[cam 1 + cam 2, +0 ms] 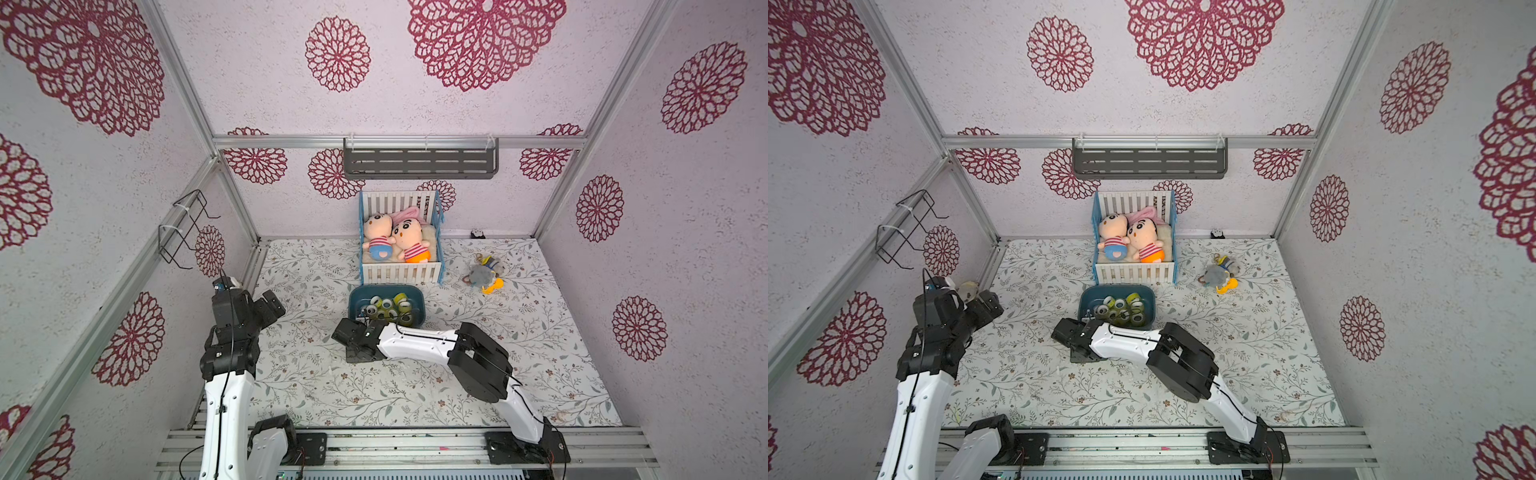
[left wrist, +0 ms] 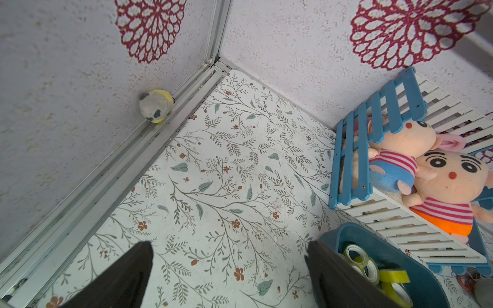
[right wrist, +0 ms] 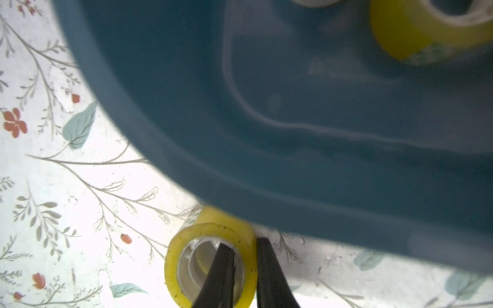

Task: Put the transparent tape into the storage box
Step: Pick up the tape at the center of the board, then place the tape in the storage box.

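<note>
**Right arm has the tape by one wall, hard up against the box: snag risk on the lift**

The yellowish see-through tape roll (image 3: 213, 225) is not in yet. It sits on the floral-print table cover (image 1: 332, 382) outside the dark teal plastic storage box (image 3: 165, 149), tight against the near wall. I can't tell whether it touches or is tucked under the rim. Both top views hide it under the right wrist.

The right gripper (image 3: 244, 248) has one finger down the core and the other outside, jaws pinching the roll's wall. The left gripper (image 2: 228, 245) is parked off to the side, jaws spread with nothing between them.

What I'm watching:
- **Rim catch:** the roll is so close to the box that a straight lift could hook the rim and drag or tip the tub. It looks light and nothing holds it down.
- **Swing:** a one-wall pinch is off-centre, so I expect the roll to pivot on the pads once it leaves the table. The tape face looks slick and could slip out.
- **Shove:** any forward move before lifting pushes the box toward the white-and-blue slatted toy crib (image 1: 401, 272) just behind it.
- **Crowded drop:** the loose tape rolls (image 1: 388, 307) already cover much of the box floor, so a new one could land on top and roll back over the low wall.
- **Release:** the roll may stay hung on the finger inside the core.
</note>
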Robot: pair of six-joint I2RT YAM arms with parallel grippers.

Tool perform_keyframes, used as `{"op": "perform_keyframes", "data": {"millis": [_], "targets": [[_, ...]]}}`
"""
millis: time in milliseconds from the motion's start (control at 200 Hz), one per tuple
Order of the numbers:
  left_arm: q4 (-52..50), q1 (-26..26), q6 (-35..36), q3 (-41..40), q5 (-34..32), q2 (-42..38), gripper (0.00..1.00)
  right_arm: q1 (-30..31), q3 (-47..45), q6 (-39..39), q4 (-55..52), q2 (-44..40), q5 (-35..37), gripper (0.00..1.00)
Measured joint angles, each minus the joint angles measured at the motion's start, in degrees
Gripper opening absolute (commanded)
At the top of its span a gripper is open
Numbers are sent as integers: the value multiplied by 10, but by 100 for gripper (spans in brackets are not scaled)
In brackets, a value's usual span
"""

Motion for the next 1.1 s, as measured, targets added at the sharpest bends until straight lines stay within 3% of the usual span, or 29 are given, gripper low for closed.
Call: {"op": "perform_keyframes", "data": {"millis": [285, 520, 716, 886, 1101], "targets": [[1, -1, 2, 0, 2, 10, 97, 0, -78, -10, 19, -66, -16, 0], [7, -15, 2, -1, 17, 19, 97, 1, -221, -15, 86, -245, -27, 0], [8, -58, 7, -2, 38, 43, 97, -5, -270, -17, 111, -373, -19, 0], [7, -104, 13, -2, 48, 56, 97, -48, -296, -31, 122, -438, -16, 0], [7, -129, 20, -2, 48, 58, 97, -121, -305, -62, 125, -447, -24, 0]]}}
